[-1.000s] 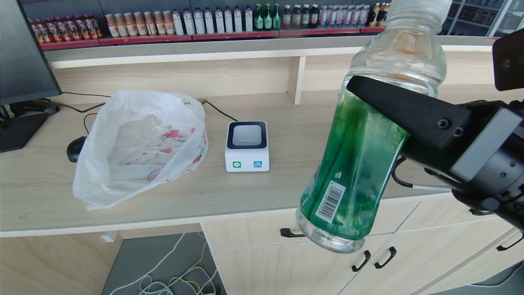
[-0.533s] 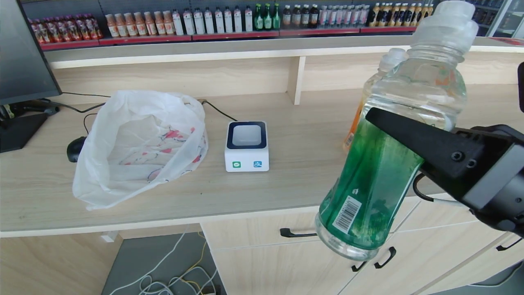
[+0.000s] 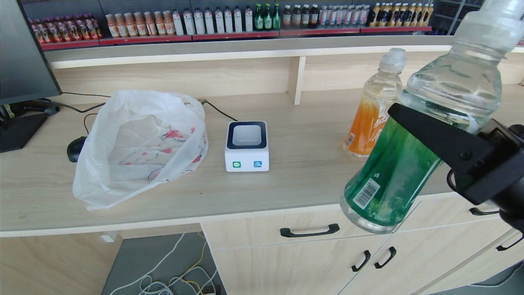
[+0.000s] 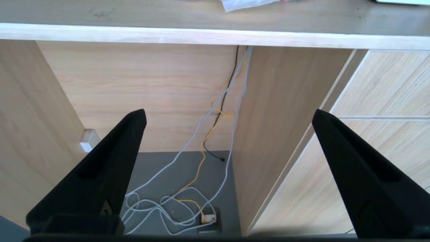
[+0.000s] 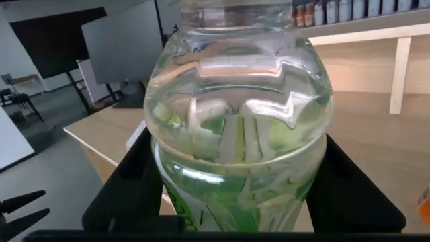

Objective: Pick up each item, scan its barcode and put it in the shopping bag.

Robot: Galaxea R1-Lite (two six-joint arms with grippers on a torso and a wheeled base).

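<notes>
Green-labelled bottle [image 3: 393,176] was seen in the head view pinched by the right tool [image 3: 409,123]. It was held in the air over the front edge of the tabletop [image 3: 294,123], toward the right end. It was tilted, with the cap raised to the right and the base lower. Its barcode [image 3: 366,193] was turned toward the camera, near the base. One black finger [image 3: 430,135] was laid across the bottle's front, and the other was hidden behind it.

An orange bottle [image 3: 370,123] was stood upright on the tabletop, just behind the held one. A white shopping bag [image 3: 139,143] was spread open on the left half of the tabletop. The scanner [image 3: 247,146] was set just beside the bag, between it and the orange bottle. A mouse [image 3: 75,148] was placed against the bag's left side, and a monitor [image 3: 24,49] was stood at the far left corner. A shelf [image 3: 229,37] lined with drinks was seen behind the tabletop.

In the left wrist view, the left tool [image 4: 228,168] was held with its fingers spread wide and nothing between them. It was placed below the tabletop's front edge, facing cables [image 4: 201,161] that trailed to the floor.

In the right wrist view, the bottle was seen clamped between both fingers of the right tool, its clear shoulder toward the camera.
</notes>
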